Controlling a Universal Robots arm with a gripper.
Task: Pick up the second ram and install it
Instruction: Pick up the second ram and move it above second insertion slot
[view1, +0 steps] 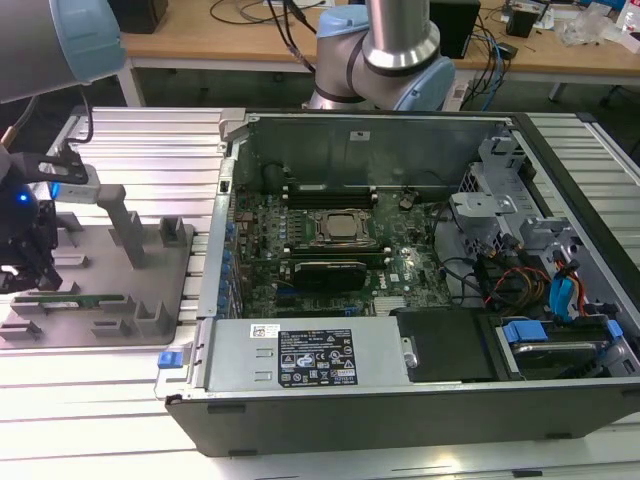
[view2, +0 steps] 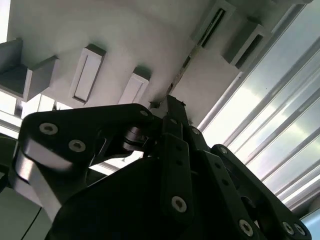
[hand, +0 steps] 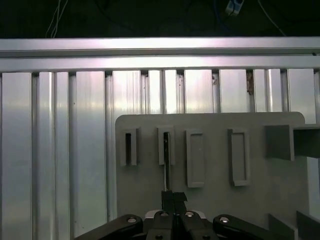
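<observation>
One hand (hand: 173, 199) is closed on nothing above the second ram (hand: 166, 172) on its fixture (hand: 210, 122).

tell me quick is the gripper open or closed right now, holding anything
Gripper: closed on nothing; the second ram stands on edge in the gray fixture.

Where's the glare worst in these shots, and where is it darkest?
In the first wrist view, the ribbed metal table catches a bright band of glare along one rail, with near-black beyond it; in the second wrist view, the gripper is a dark silhouette against the washed-out table; in the exterior view, light is even, though the computer case is shaded inside.
</observation>
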